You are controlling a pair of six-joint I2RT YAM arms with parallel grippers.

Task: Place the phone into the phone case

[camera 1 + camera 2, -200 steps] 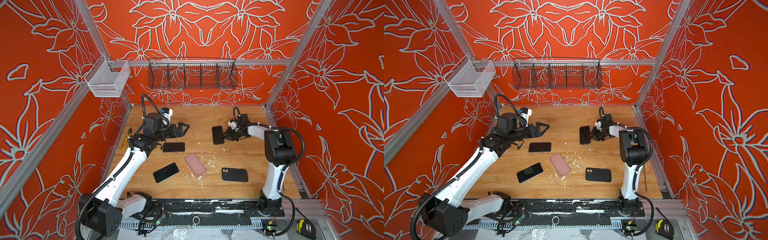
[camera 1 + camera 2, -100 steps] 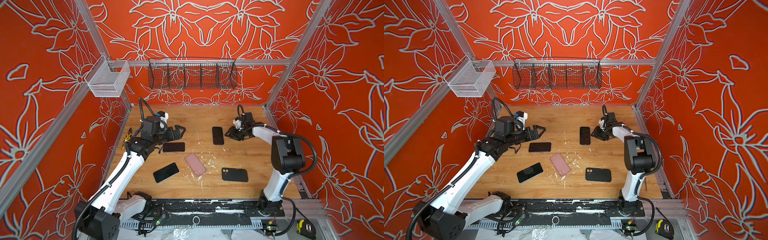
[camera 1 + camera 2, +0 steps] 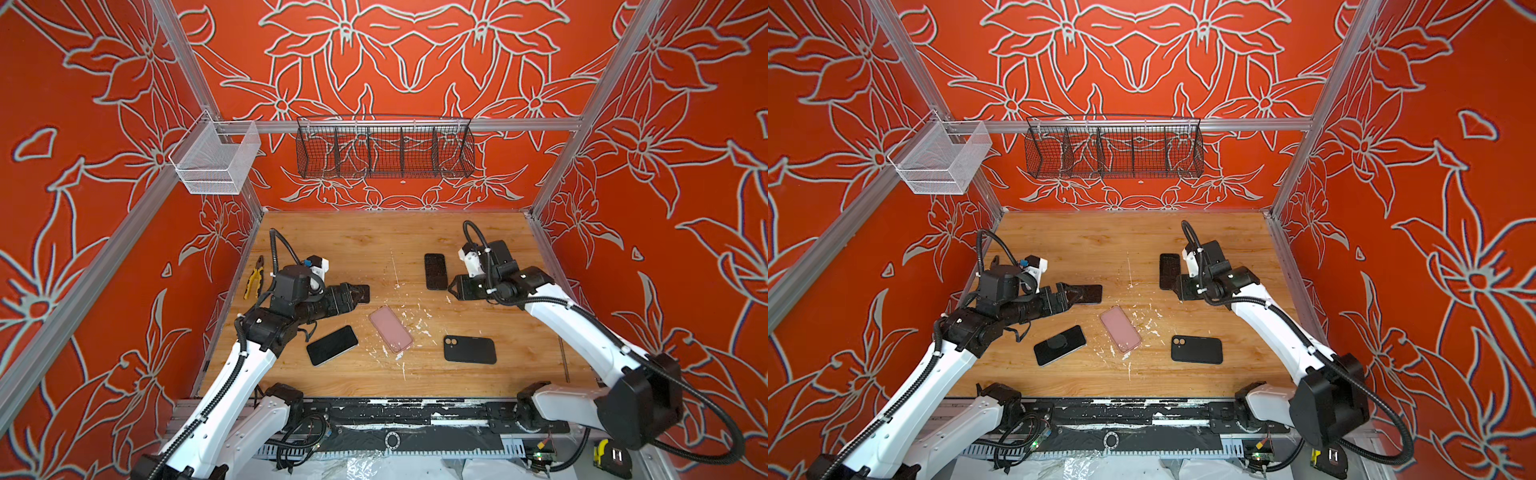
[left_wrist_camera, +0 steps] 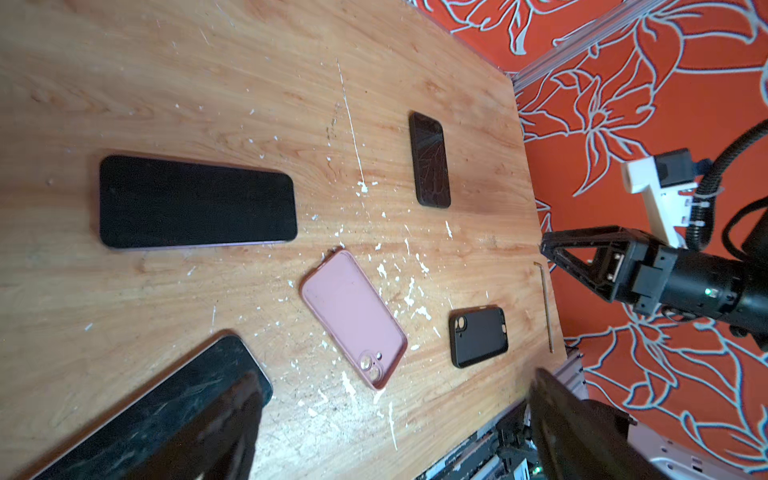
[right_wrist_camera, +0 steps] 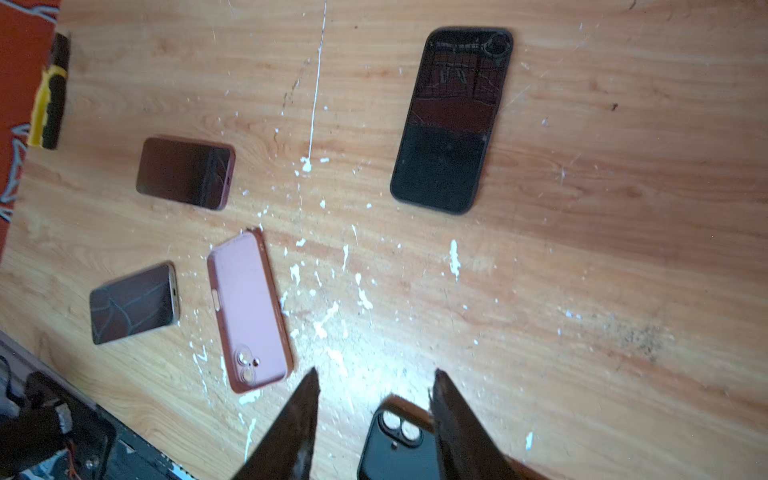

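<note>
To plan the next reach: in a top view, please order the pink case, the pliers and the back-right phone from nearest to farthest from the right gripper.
From the right gripper:
1. back-right phone, just beside it, toward the back.
2. pink case, in the middle, nearer the front.
3. pliers, at the far left.

Right gripper [image 5: 375,374] hangs over a paint-flecked wooden table [image 5: 582,249], jaws apart and empty, with a black case [image 5: 395,449] lying on the wood between its fingers [image 5: 299,428]. Beyond lie a dark phone [image 5: 453,120], a pink case [image 5: 249,309], a maroon-edged phone [image 5: 185,173], a silver-edged phone [image 5: 133,303] and yellow-handled pliers [image 5: 50,91].
</note>
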